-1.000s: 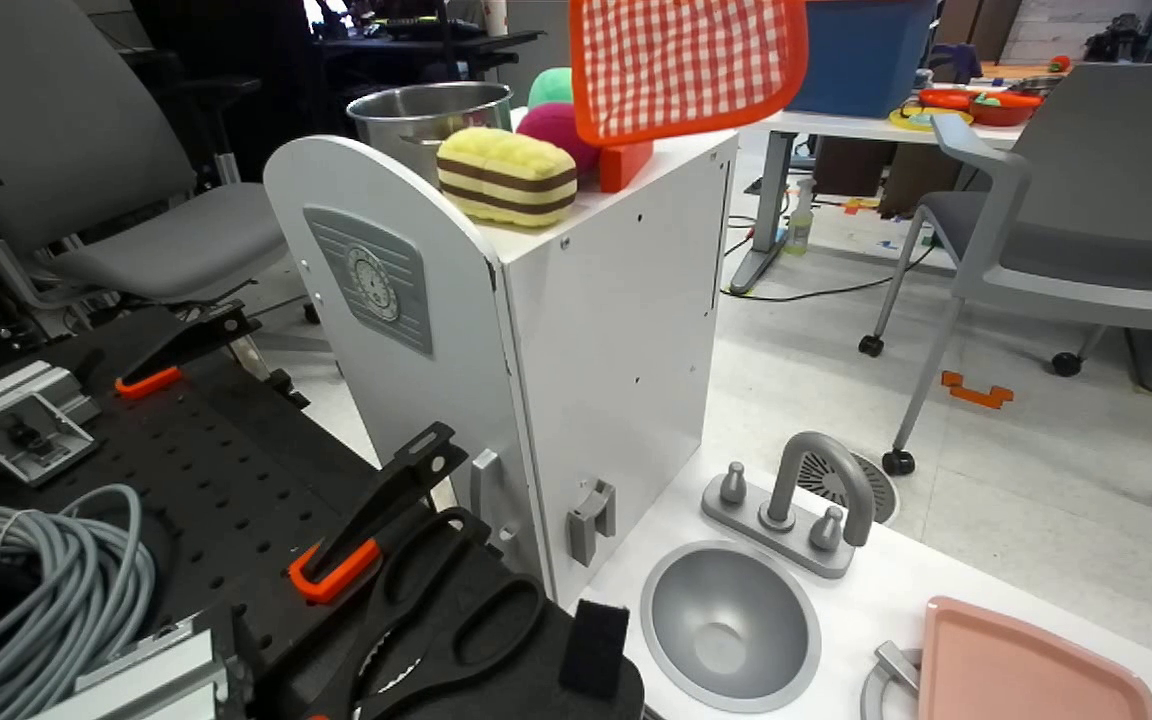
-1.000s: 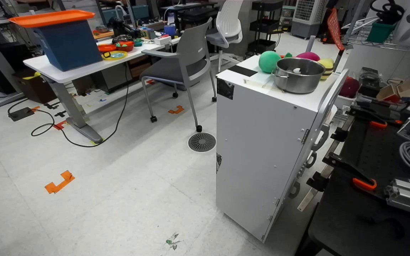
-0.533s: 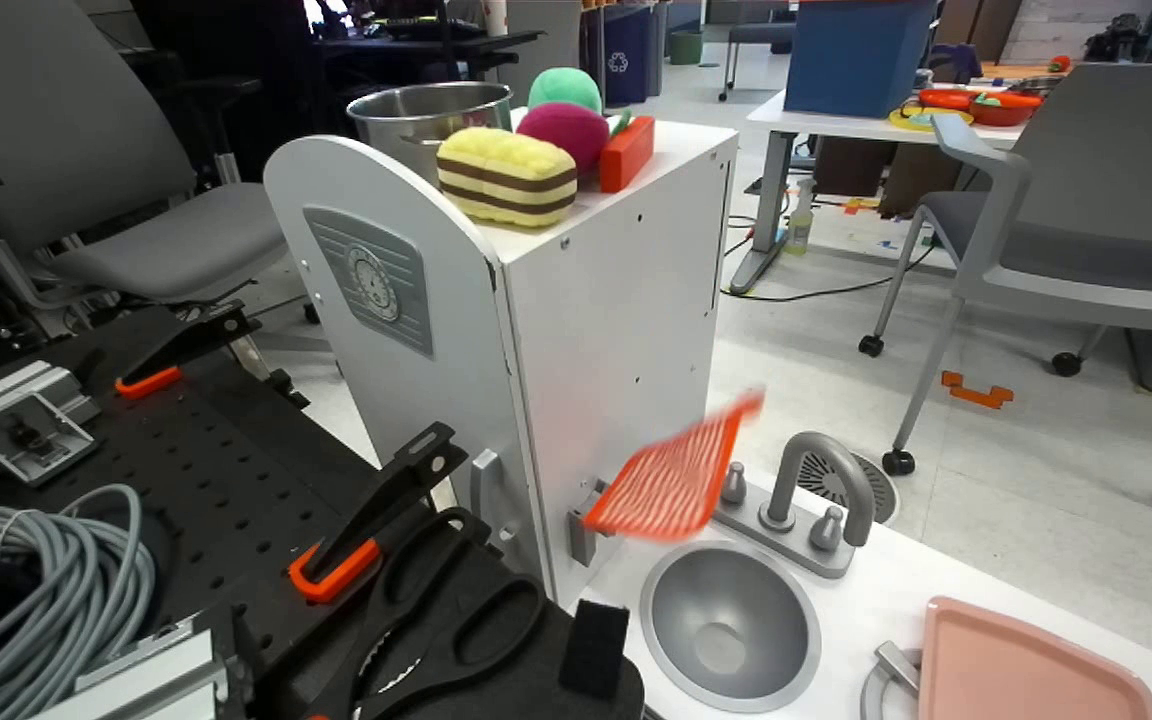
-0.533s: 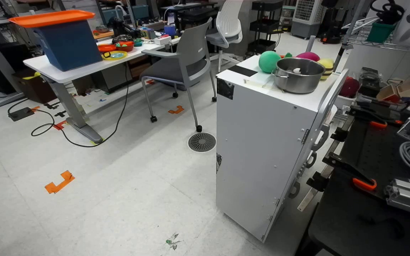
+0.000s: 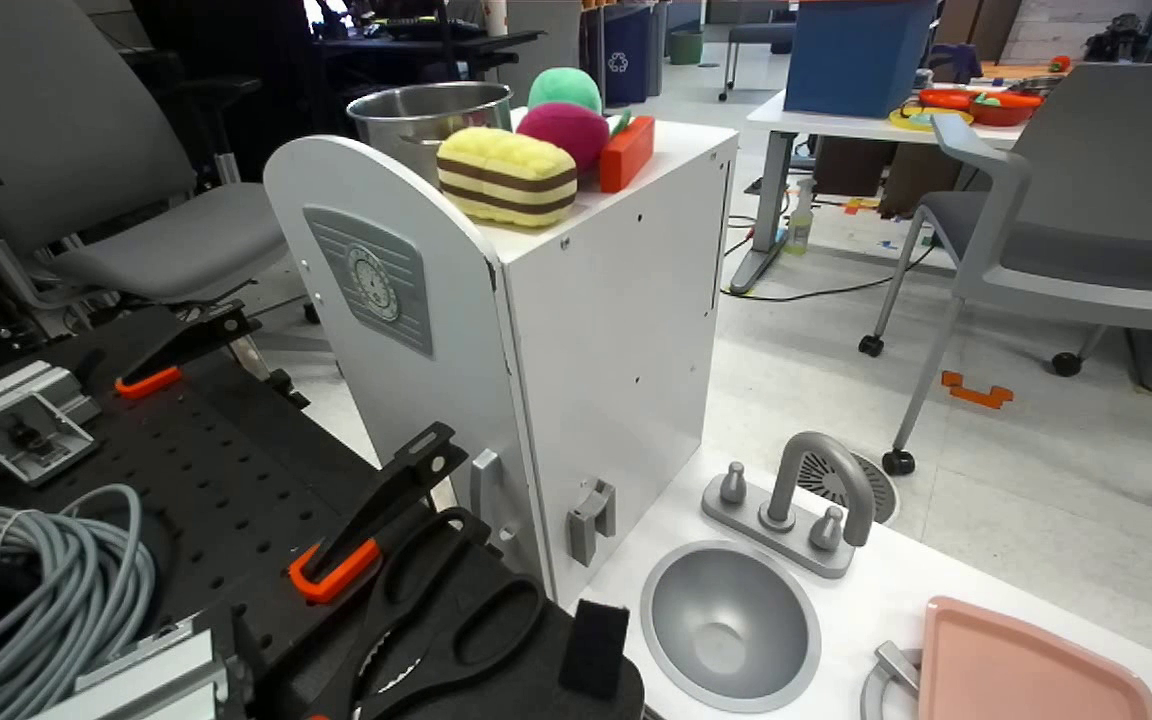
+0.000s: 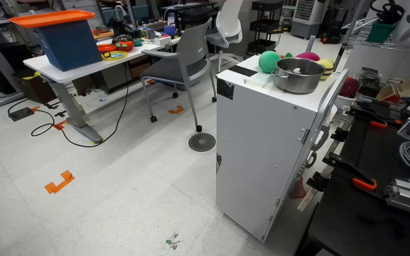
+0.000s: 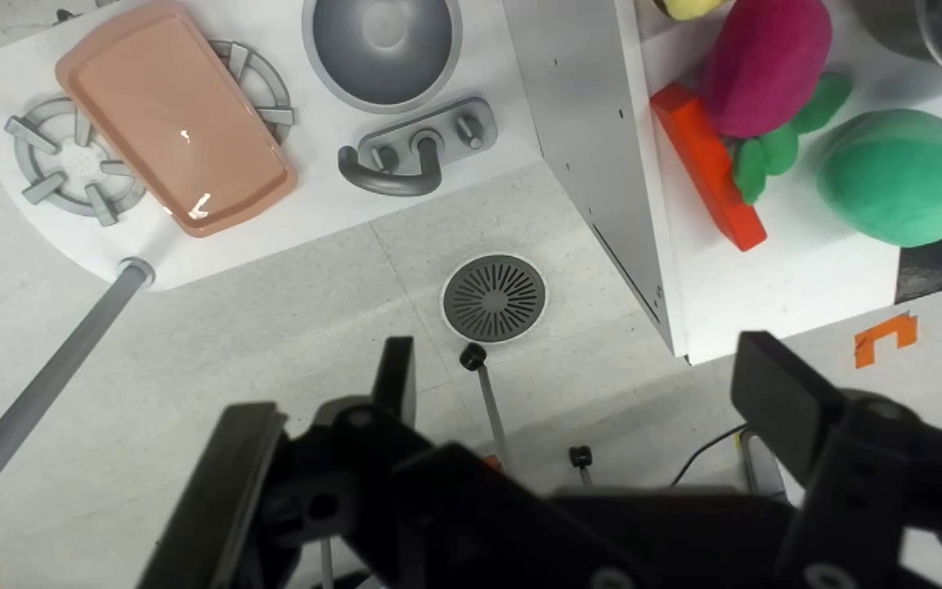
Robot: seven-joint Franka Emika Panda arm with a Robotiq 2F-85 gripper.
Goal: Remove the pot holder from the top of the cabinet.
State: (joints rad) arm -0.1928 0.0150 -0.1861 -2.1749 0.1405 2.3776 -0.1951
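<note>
So, the white cabinet (image 6: pixel 258 149) stands upright in both exterior views, its rounded panel (image 5: pixel 426 400) on the side of a black table (image 5: pixel 236 450). A grey chair (image 6: pixel 194 49) stands well apart from it. A white counter (image 5: pixel 871 600) adjoins the cabinet's side. In the wrist view the gripper (image 7: pixel 587 384) gapes, its 2 fingers (image 7: pixel 778 401) far apart, with floor (image 7: pixel 618 393) and chair legs (image 7: pixel 492 409) visible between them. A steel pot (image 6: pixel 295 80) sits on the cabinet top. The counter bears a pink tray (image 7: pixel 177 123) and, nearer the cabinet, a sink bowl (image 5: pixel 731 625) beside a tap (image 5: pixel 782 490). In an exterior view the red pot holder (image 6: pixel 298 189) shows only in part, past the cabinet's edge and well below its top, toward the black table; whether it rests on anything, I cannot tell. Up with the pot are a yellow block (image 5: pixel 506 165), a pink ball (image 7: pixel 769 69), a green ball (image 7: pixel 904 176) and, just beside the pink ball, a red block (image 5: pixel 626 155).
</note>
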